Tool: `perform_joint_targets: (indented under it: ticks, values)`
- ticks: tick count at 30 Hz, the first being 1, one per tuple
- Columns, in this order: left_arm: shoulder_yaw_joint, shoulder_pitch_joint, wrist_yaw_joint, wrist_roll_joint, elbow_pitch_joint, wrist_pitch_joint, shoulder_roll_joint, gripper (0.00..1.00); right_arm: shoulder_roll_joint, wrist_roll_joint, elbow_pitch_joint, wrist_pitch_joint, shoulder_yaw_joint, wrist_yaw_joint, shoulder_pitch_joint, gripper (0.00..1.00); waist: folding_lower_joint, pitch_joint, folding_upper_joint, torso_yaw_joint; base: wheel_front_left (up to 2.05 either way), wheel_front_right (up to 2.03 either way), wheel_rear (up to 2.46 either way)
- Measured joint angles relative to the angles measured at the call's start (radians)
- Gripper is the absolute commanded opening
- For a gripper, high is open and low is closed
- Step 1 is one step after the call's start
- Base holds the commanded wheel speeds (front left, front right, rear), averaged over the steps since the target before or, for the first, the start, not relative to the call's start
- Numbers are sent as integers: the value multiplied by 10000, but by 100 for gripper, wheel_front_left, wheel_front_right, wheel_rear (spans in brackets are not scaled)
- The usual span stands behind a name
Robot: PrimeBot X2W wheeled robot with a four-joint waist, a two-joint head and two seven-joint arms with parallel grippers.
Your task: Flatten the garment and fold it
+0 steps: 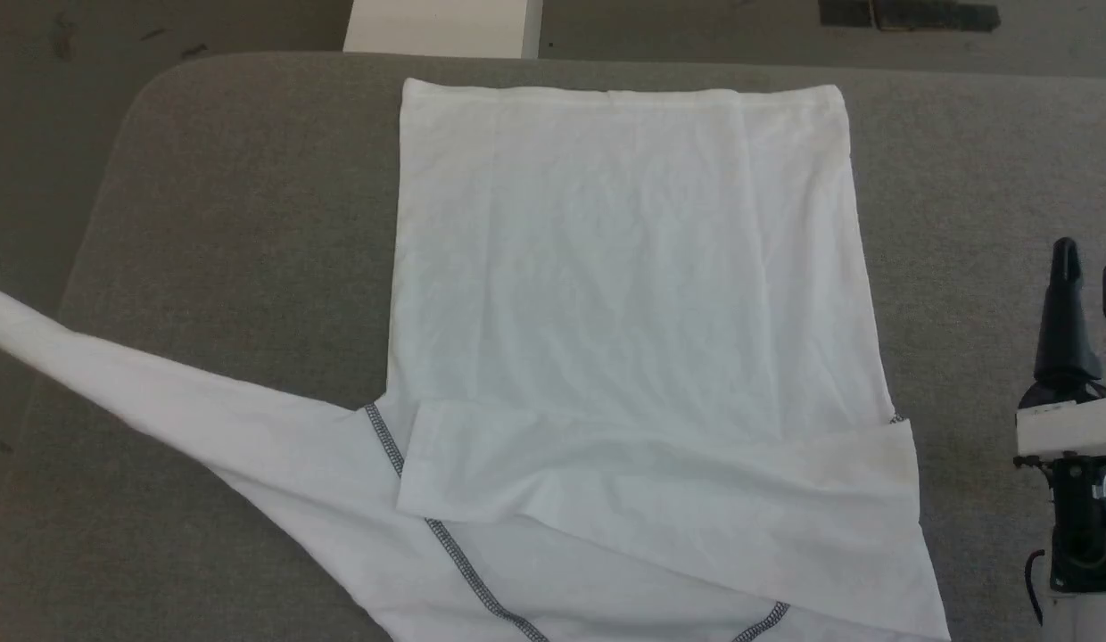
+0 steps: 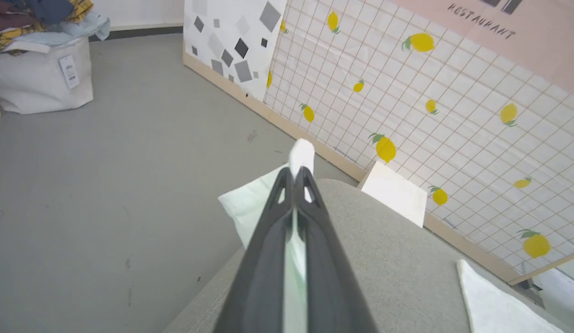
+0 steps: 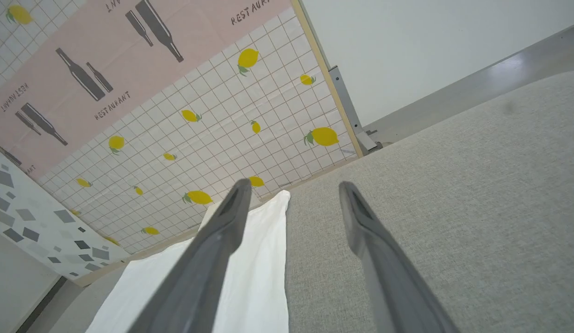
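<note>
White fabric of the garment (image 1: 624, 267) lies mostly flat on the grey table (image 1: 250, 196), one sleeve (image 1: 660, 481) already folded across the body. We pinch the other sleeve (image 1: 160, 383) in our tightly closed left fingers (image 2: 268, 240); our right fingers (image 3: 213, 249) gape wide, empty. That sleeve and the body folds remain.

Bare grey table (image 1: 250, 223) lies open on both sides of the garment (image 1: 624, 267), and we find the right strip the wider. Its sleeve (image 1: 160, 392) bars the near left corner. Beyond the far edge stand a white box (image 1: 441, 25) and a patterned screen (image 3: 176, 138).
</note>
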Motion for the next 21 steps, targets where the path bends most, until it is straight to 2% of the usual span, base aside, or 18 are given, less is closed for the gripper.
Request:
perform_joint_targets:
  ticks: [5,8,11,16,21]
  values:
    - [-499,732,-52,-58,-2169,142,-805,0,6,180,360,-215,190,0,229,100,0,-504,0,25,0,0,0]
    - [-1300,1119,-52,0,-3350,571,-1363,0,6,238,516,-314,201,0,373,100,0,-779,0,-19,0,0,0]
    - [-2585,1296,-104,215,-4153,1210,-1931,0,4,249,608,-376,182,0,453,100,0,-1034,0,-94,0,0,0]
    - [-4558,1174,-347,414,-4539,1661,-3089,0,6,301,746,-431,259,0,616,100,0,-1359,0,-288,0,0,0]
    - [-6742,694,-683,704,-3820,1866,-4236,0,6,366,857,-447,387,0,763,100,0,-1526,0,-615,0,0,0]
